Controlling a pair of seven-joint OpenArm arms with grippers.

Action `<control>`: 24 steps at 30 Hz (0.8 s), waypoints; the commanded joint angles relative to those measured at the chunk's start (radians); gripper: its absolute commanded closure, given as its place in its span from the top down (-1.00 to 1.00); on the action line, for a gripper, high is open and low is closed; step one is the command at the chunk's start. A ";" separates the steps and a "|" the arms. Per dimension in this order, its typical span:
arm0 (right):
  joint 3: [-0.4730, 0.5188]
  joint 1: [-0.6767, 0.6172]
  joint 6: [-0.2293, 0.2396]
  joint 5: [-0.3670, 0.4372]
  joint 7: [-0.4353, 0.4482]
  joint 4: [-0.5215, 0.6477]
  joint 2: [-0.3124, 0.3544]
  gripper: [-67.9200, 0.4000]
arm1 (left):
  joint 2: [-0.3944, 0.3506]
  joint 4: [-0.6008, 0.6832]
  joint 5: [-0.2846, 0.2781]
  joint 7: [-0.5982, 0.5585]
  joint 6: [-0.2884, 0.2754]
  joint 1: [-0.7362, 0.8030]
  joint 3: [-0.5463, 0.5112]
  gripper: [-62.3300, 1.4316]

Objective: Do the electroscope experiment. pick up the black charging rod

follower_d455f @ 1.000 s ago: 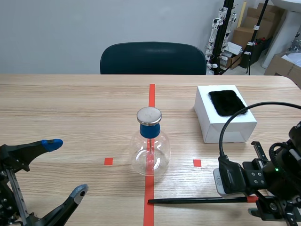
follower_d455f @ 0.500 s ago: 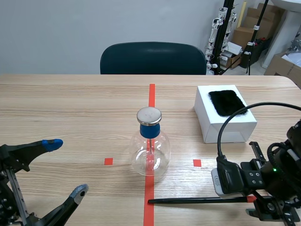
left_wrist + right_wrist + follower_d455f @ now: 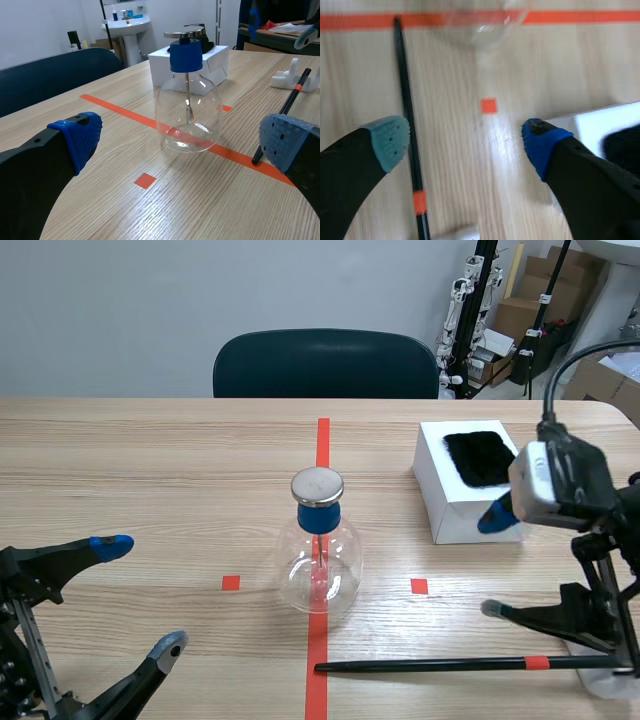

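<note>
your right gripper (image 3: pixel 466 137) hangs partly open over the black charging rod (image 3: pixel 408 120) lying on the table (image 3: pixel 485 195), and your left gripper (image 3: pixel 140 594) is wide open.

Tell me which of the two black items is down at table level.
The long black rod lies along the table; the fuzzy black pad sits raised on the white box.

Flask (image 3: pixel 485 25) blurred, cut off (rt wrist)
</note>
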 commanded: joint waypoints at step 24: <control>0.316 -0.415 -0.305 -0.008 0.601 0.002 0.010 1.00 | -0.001 0.006 -0.008 -0.014 0.001 -0.003 -0.002 1.00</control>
